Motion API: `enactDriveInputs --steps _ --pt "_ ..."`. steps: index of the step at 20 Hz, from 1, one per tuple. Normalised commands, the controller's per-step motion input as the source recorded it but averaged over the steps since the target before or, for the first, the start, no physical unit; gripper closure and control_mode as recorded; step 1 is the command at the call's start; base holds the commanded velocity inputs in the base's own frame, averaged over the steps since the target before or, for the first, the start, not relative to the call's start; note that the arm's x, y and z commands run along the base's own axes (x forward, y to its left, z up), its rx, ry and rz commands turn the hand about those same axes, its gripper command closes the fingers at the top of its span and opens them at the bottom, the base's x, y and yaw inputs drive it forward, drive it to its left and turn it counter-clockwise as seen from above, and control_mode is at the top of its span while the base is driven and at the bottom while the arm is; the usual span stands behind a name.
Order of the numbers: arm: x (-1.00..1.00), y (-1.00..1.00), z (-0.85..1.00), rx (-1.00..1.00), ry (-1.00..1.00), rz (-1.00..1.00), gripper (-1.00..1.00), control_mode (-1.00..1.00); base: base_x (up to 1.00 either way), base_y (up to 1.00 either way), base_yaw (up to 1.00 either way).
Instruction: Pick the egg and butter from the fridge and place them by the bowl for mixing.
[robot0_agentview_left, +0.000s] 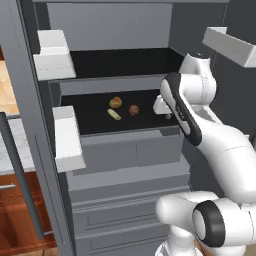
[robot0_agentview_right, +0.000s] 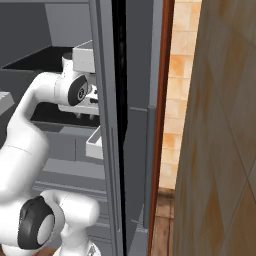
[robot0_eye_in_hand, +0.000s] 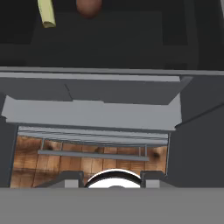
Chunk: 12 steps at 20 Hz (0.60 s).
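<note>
On middle black-floored shelf of open fridge (robot0_agentview_left: 125, 150): egg (robot0_agentview_left: 133, 110), butter (robot0_agentview_left: 114, 115) and golden-orange lumpy ball (robot0_agentview_left: 115, 102) lie near each other, all untouched. Gripper (robot0_agentview_left: 161, 107) hovers at shelf's right end, apart from egg; spread or pressed together — cannot tell. In hand view, egg (robot0_eye_in_hand: 89, 6) and butter (robot0_eye_in_hand: 47, 13) sit at top edge, beyond shelf lip. Judgement: task at start — nothing picked, nothing placed. Left: grasp egg, carry out, then butter. Bowl location unknown.

You've got a lumpy golden-orange ball (robot0_agentview_left: 115, 102) near the shelf's back edge, grey fridge walls around it.
</note>
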Motion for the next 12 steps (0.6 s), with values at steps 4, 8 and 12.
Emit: enactDriveInputs --steps 4,8,12 --pt "-0.02 0.03 -0.03 0.0 -0.08 0.0 -1.0 -1.0 0.0 0.0 0.0" --pt "-0.03 0.27 -0.05 0.04 -0.43 0.09 -1.0 -1.0 0.0 0.0 0.0" --pt "0.09 0.4 0.0 0.06 -0.32 0.01 -1.0 -1.0 0.0 0.0 0.0"
